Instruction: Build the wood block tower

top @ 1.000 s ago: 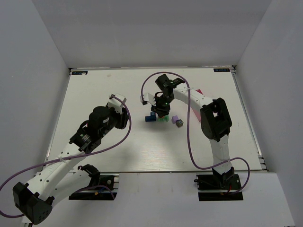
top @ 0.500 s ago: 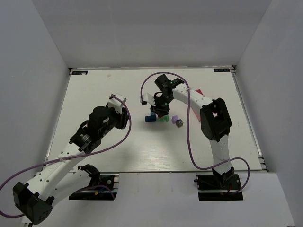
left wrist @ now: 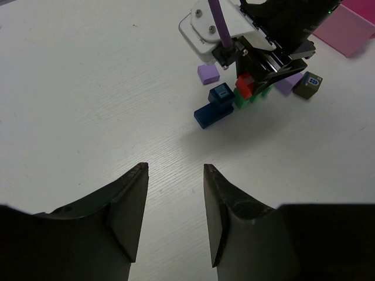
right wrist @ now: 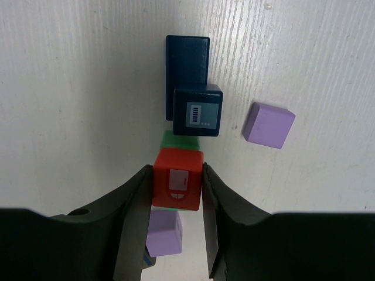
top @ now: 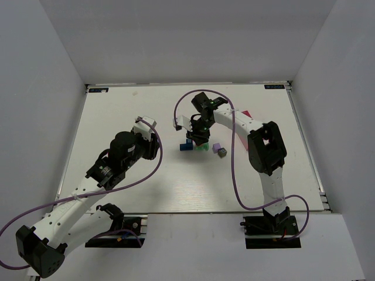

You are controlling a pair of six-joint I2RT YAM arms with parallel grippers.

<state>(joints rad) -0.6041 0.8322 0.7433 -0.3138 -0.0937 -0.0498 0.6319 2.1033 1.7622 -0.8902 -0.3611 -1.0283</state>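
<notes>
Right gripper (right wrist: 177, 172) is clamped on the red block (right wrist: 177, 187), one finger flat against each side. The red block sits over the green block (right wrist: 176, 139), apparently resting on it (contact can't be confirmed from the wrist view).

The wood block tower (top: 196, 145) is mid-table, a little right of centre, directly under the right gripper. Just beyond the green block lies the long dark blue block (right wrist: 187, 58), flat on the table (top: 129, 111), with a blue cube (right wrist: 198, 110) stacked on its near end, icon face up.

One purple cube (right wrist: 269, 124) sits loose beside the blue pair, not touching it. A second purple cube (left wrist: 285, 85) lies on the other side of the stack, and the dark grey block (left wrist: 308, 85) is just beside that one.

The pink tray (left wrist: 345, 26) lies further back on the right, apart from the blocks.

Left gripper (left wrist: 174, 170) has its jaws parted with nothing between them. It hangs over bare table, well apart from the tower and pointed toward it.
</notes>
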